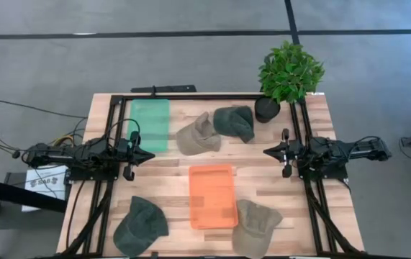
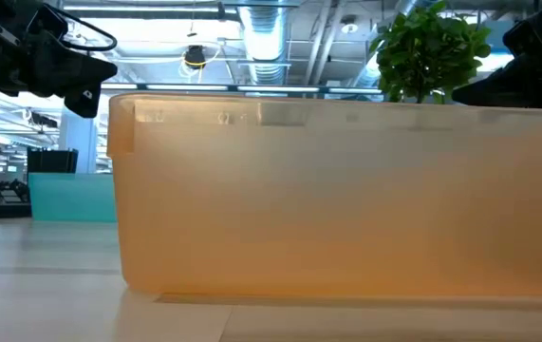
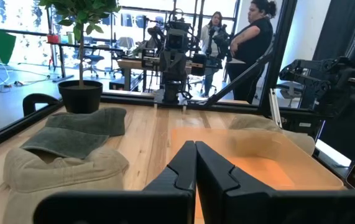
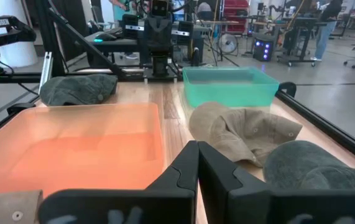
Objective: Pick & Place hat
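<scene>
Several caps lie on the wooden table. A tan cap [image 1: 199,134] and a dark green cap [image 1: 235,121] rest side by side at the far middle; the wrist views show them too, tan [image 4: 242,132] and green [image 3: 78,133]. Another dark green cap [image 1: 140,225] lies near left, another tan cap [image 1: 256,226] near right. My left gripper [image 1: 150,155] waits at the table's left side, shut, touching nothing. My right gripper [image 1: 268,152] waits at the right side, shut, touching nothing.
An orange bin [image 1: 213,196] stands at the near middle and fills the low view [image 2: 346,199]. A green bin [image 1: 150,124] stands far left. A potted plant [image 1: 288,75] sits at the far right corner. People [image 3: 252,37] stand beyond the table.
</scene>
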{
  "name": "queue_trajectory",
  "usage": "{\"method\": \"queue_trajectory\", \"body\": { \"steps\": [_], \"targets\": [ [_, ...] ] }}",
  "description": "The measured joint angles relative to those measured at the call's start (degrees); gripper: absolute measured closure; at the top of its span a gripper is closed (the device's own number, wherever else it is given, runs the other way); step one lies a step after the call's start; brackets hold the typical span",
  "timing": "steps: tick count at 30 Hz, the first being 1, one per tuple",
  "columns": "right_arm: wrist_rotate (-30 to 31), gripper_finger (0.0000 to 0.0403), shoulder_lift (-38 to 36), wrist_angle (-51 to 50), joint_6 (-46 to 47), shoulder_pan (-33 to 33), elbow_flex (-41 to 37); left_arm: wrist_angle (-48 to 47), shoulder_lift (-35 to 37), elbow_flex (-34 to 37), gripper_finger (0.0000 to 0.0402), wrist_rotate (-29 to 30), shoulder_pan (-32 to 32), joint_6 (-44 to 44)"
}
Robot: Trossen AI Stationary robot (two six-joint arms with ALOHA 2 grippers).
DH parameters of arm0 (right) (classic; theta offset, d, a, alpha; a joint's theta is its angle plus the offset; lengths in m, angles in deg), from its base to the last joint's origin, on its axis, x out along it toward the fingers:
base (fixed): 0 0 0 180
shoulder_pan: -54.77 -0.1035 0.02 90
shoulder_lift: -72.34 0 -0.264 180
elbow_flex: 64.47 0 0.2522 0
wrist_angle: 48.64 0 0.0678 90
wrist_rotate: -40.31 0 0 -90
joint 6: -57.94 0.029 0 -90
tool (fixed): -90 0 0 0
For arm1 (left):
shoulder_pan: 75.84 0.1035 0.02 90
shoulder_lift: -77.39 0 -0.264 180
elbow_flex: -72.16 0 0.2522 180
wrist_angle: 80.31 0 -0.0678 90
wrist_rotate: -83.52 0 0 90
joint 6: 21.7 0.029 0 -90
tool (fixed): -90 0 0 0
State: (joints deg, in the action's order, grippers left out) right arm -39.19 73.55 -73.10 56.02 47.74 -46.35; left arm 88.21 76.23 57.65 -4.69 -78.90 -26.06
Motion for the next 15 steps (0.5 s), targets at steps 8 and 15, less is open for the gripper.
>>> {"method": "queue_trajectory", "body": {
  "steps": [8,15],
  "targets": [
    [-0.02,0.0403,0.01,0.00,-0.01,0.00,0.00,0.00,0.01,-0.02,0.0401,0.01,0.01,0.00],
    [-0.02,0.0403,-0.01,0.00,-0.01,0.00,0.00,0.33,-0.01,-0.02,0.0401,0.01,-0.01,-0.57]
  ]
}}
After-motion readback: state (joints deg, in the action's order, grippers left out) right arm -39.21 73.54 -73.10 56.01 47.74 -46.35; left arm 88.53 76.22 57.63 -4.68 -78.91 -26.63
